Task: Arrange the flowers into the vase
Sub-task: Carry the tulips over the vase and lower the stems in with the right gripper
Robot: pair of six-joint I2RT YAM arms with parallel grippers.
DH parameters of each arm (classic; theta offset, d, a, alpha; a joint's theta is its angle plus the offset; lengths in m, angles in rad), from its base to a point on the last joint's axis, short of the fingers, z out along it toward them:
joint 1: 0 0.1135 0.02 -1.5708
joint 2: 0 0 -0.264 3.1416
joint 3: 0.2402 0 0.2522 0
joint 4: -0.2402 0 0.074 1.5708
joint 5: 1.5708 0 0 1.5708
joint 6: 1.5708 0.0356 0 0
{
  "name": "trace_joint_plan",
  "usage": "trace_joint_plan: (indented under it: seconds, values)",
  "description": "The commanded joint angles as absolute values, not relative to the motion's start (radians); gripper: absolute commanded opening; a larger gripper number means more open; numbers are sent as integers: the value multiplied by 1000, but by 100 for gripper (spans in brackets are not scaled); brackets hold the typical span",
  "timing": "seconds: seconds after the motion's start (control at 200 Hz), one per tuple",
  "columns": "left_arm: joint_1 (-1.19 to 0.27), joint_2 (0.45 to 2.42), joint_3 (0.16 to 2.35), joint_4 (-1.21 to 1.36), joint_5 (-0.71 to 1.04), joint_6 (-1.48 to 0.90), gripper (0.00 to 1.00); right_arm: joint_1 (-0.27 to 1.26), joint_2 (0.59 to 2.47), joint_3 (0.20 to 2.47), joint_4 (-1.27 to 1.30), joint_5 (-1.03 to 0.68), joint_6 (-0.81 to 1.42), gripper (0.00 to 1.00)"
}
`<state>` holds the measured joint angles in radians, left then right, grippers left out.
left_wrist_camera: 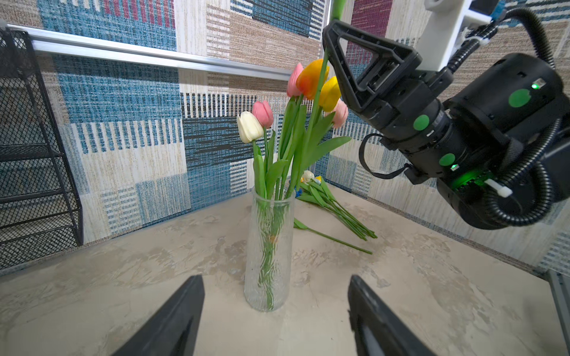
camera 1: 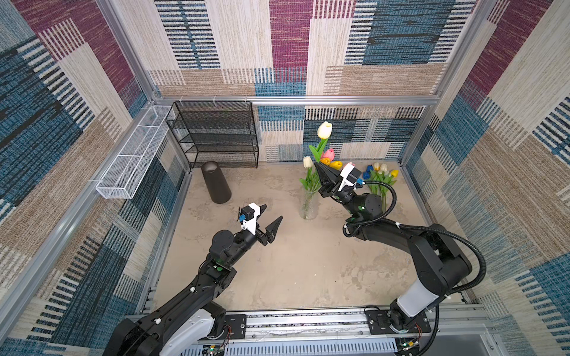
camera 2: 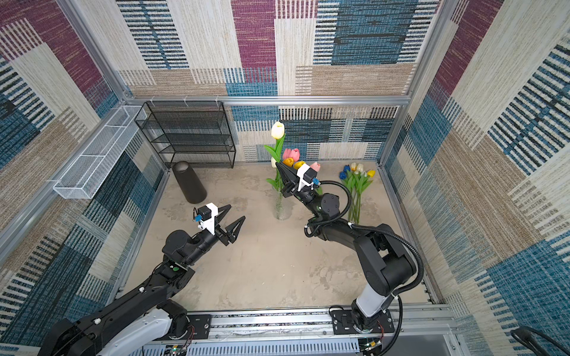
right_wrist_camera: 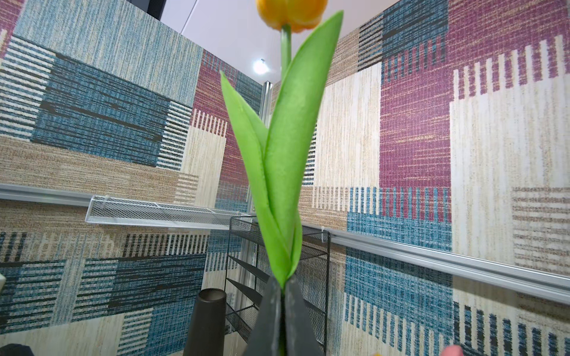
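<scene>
Flowers stood in the vase mid-frame; your right end effector pinched one tulip, your left end effector gaped open.

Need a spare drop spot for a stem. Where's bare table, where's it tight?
Bare: the wide table front, from the vase to the front rail; also the gap between the dark cylinder and vase. Crowded: back right corner, loose tulips; above the vase, right gripper shut on a tulip.

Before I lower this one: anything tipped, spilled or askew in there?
Nothing stands out. The glass vase stands upright, the right gripper holds a tulip upright, and the remaining tulips lie bundled on the table.
</scene>
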<state>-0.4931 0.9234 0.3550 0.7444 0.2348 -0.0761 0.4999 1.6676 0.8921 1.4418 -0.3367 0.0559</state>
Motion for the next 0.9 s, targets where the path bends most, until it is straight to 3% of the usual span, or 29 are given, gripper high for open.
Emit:
trace_joint_plan:
  seconds: [0.0, 0.896]
  values:
    - [-492, 929, 353, 739, 215, -40, 77, 502, 1694, 899, 1574, -306, 25, 0]
    - [-491, 962, 373, 729, 225, -32, 77, 500, 1788, 989, 1617, -301, -19, 0]
